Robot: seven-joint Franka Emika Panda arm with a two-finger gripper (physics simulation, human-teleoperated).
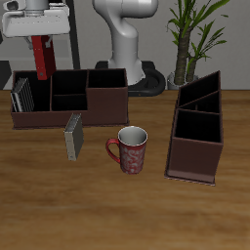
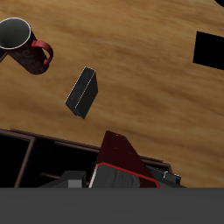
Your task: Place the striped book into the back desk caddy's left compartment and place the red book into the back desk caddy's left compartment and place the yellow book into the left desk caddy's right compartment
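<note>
Holding: gripper (image 1: 41, 66) has its fingers clamped on the red book (image 1: 40, 56), book upright, hanging over the back desk caddy (image 1: 68, 109).
Step in hand: I read this as step 2, red book going into the back desk caddy's left compartment (image 1: 26, 98).
Striped book (image 1: 20, 95): already standing in that compartment, just below the gripper, leaning on the end wall. Step 1 looks done.
Target vs gripper: I cannot tell whether the book's lower edge is inside the compartment yet or just above the rim. Wrist view shows the red book (image 2: 122, 159) over the caddy wall, dark cell beneath.
Next move, my judgement: lower straight down, keep clear of the striped book and the divider, release only once the book is seated.
Yellow book (image 1: 73, 137): standing on the table in front of the caddy, nearer the front edge than the gripper. Untouched.
Left desk caddy (image 1: 197, 132): well apart from the gripper, nothing seen inside.
Mug (image 1: 130, 149): beside the yellow book, no part in the task.
Count: books 3; caddies 2; mug 1; plant (image 1: 190, 39) 1.
</note>
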